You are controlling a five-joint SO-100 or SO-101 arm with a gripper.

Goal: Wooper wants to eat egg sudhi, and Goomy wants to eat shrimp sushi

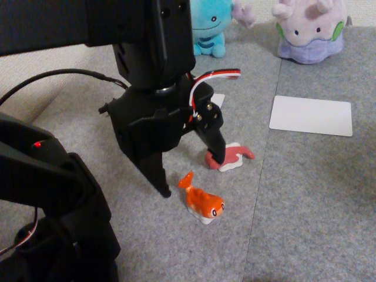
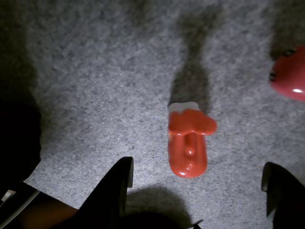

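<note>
Two Soft Toys, Two Little Sushi and One Black Claw

Two hard plastic fingers make up the claw (image 1: 192, 176) in the fixed view. It hangs over the fuzzy gray carpet (image 1: 305, 205), and its fingers are part open with nothing held between them. One finger tip is just left of the shrimp sushi (image 1: 202, 202). That toy is shiny and bright orange, with a forked tail, round black-and-white eyes and a white bottom. The other finger tip stands in front of the pinkish-red sushi (image 1: 235, 156), which is smooth, long and has small black eyes.

At the far edge sits Wooper (image 1: 210, 26), a round, soft, light blue plush with a smile. To its right sits Goomy (image 1: 308, 29), a pale purple blob with green cheek spots. A flat white card (image 1: 311, 116) lies in front of Goomy.

In the wrist view, the orange sushi (image 2: 189, 143) lies between the part-open fingers, touching neither.
</note>
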